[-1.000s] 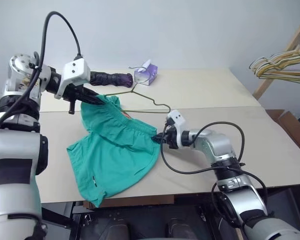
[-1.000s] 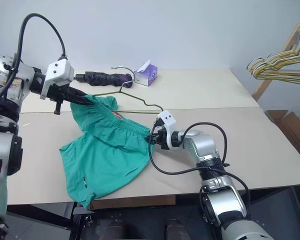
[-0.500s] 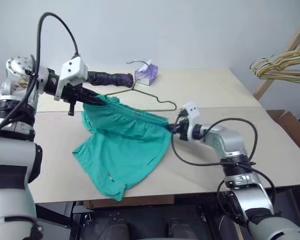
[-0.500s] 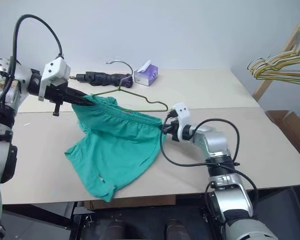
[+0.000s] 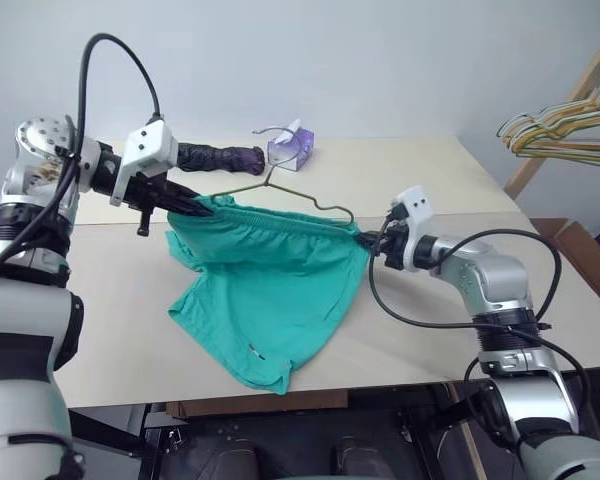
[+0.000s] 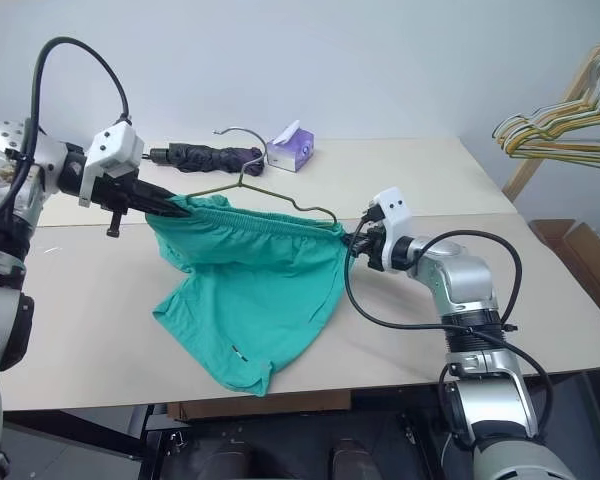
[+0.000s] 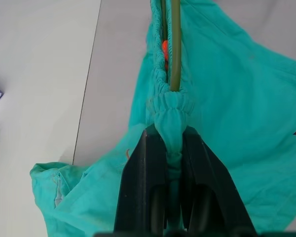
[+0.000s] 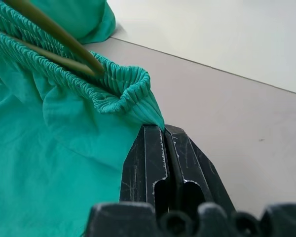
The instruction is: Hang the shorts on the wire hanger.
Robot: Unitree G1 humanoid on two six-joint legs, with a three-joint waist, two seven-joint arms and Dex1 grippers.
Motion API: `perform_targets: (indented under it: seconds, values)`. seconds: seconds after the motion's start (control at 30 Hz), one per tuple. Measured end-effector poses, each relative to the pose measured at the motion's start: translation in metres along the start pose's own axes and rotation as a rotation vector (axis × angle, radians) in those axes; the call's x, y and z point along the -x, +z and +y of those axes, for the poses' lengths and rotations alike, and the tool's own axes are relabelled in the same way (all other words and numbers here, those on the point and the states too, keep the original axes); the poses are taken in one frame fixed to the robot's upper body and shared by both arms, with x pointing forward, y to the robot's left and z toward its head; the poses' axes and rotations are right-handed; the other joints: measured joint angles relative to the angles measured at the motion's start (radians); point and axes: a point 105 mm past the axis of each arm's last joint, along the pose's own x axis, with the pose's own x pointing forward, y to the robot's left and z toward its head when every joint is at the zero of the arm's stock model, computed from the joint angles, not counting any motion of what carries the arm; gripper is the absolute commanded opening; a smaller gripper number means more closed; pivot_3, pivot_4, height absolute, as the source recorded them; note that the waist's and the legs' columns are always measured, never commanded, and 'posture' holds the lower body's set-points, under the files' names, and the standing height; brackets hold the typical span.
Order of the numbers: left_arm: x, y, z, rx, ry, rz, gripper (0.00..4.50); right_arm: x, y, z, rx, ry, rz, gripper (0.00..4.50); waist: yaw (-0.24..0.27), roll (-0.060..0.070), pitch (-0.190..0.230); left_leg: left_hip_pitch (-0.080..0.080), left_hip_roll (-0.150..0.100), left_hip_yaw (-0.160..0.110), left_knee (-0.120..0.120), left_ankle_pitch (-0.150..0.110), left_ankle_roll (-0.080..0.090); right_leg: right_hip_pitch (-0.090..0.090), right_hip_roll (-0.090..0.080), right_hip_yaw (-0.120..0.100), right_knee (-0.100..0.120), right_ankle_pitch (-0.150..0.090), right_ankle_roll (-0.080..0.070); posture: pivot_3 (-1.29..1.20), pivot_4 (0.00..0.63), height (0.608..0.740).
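Left fingers (image 7: 138, 192) – pinching shorts (image 5: 280, 290) waistband | right fingers (image 8: 153, 163) – pinching opposite end | wire hanger (image 5: 300, 197) inside waistband

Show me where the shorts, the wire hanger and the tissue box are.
shorts (image 5: 280, 290), left eye view, middle of the hanging teal fabric.
wire hanger (image 5: 298, 199), left eye view, bare sloping wire above the waistband.
tissue box (image 5: 293, 150), left eye view, purple side of the box.

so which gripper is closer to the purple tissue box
Left. The left gripper holds the shorts to the left of the tissue box; the right gripper holds them farther off, nearer the table's front.
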Motion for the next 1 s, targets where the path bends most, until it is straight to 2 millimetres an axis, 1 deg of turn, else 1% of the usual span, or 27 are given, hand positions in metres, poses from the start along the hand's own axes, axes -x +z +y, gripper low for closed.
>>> perform_targets:
  seconds: [0.17, 0.27, 0.33, 0.37, 0.43, 0.53, 0.6, 0.8, 0.83, 0.9, 1.0]
  values:
    - [0.001, -0.007, 0.000, -0.011, 0.005, 0.050, 0.04, 0.007, 0.014, 0.004, 0.079, 0.004, -0.020, 0.04, 0.000, 0.000, 0.000, 0.000, 0.000, 0.000, 0.000, 0.000, 0.000, 0.000, 0.000, 0.000, 0.000, 0.000, 0.000, 0.08, 0.000, 0.740]
    - [0.005, -0.010, 0.003, -0.004, 0.024, 0.077, 0.04, 0.016, 0.040, 0.012, 0.213, 0.022, -0.030, 0.04, -0.001, 0.000, 0.000, 0.000, 0.000, 0.000, 0.000, 0.000, 0.000, 0.000, 0.000, 0.000, 0.000, 0.000, 0.000, 0.08, 0.000, 0.740]
    - [0.007, -0.011, 0.004, -0.005, 0.035, 0.087, 0.04, 0.019, 0.050, 0.016, 0.300, 0.028, -0.019, 0.04, 0.000, 0.000, 0.000, 0.000, 0.000, 0.000, 0.000, 0.000, 0.000, 0.000, 0.000, 0.000, 0.000, 0.000, 0.000, 0.08, 0.000, 0.740]
    - [0.007, -0.011, 0.004, -0.002, 0.039, 0.092, 0.04, 0.019, 0.053, 0.019, 0.345, 0.033, -0.004, 0.04, 0.000, 0.000, 0.000, 0.000, 0.000, 0.000, 0.000, 0.000, 0.000, 0.000, 0.000, 0.000, 0.000, 0.000, 0.000, 0.08, 0.000, 0.740]
    - [0.008, -0.014, 0.005, 0.004, 0.039, 0.111, 0.04, 0.019, 0.055, 0.025, 0.380, 0.057, 0.010, 0.04, 0.000, 0.000, 0.000, 0.000, 0.000, 0.000, 0.000, 0.000, 0.000, 0.000, 0.000, 0.000, 0.000, 0.000, 0.000, 0.08, 0.000, 0.740]
    - [0.005, -0.012, 0.007, -0.017, 0.053, 0.109, 0.04, 0.018, 0.053, 0.025, 0.493, 0.059, 0.087, 0.04, 0.002, 0.000, 0.000, -0.001, 0.000, 0.000, 0.000, 0.000, 0.000, -0.001, 0.000, 0.000, 0.000, 0.000, 0.000, 0.08, 0.000, 0.740]
    - [0.006, -0.012, 0.008, -0.023, 0.059, 0.104, 0.04, 0.019, 0.059, 0.030, 0.546, 0.078, 0.104, 0.04, 0.002, 0.000, 0.000, -0.001, 0.000, 0.000, 0.000, 0.000, 0.000, -0.001, 0.000, 0.000, 0.000, 0.000, 0.000, 0.08, 0.000, 0.740]
    - [0.001, -0.009, 0.008, -0.041, 0.053, 0.101, 0.04, 0.019, 0.094, 0.048, 0.684, 0.113, 0.078, 0.04, 0.000, 0.000, 0.000, 0.000, 0.000, 0.000, 0.000, 0.000, 0.000, -0.001, 0.000, 0.000, 0.000, 0.000, 0.000, 0.07, 0.000, 0.740]
    - [0.000, -0.009, 0.008, -0.045, 0.049, 0.108, 0.04, 0.018, 0.096, 0.051, 0.707, 0.120, 0.084, 0.04, 0.001, 0.000, 0.000, 0.000, 0.000, 0.000, 0.000, 0.000, 0.000, -0.001, 0.000, 0.000, 0.000, 0.000, 0.000, 0.07, 0.000, 0.740]
    - [-0.005, -0.009, 0.008, -0.058, 0.042, 0.114, 0.04, 0.015, 0.097, 0.058, 0.760, 0.147, 0.105, 0.04, 0.001, 0.000, 0.000, -0.001, 0.000, 0.000, 0.000, 0.000, 0.000, -0.001, 0.000, 0.000, 0.000, 0.000, 0.000, 0.06, 0.000, 0.740]
    - [-0.012, -0.007, 0.007, -0.059, 0.026, 0.090, 0.04, 0.011, 0.093, 0.064, 0.791, 0.183, 0.138, 0.04, 0.002, 0.000, 0.000, -0.001, 0.000, 0.000, 0.000, 0.000, 0.000, -0.001, 0.000, 0.000, 0.000, 0.000, 0.000, 0.06, 0.000, 0.740]
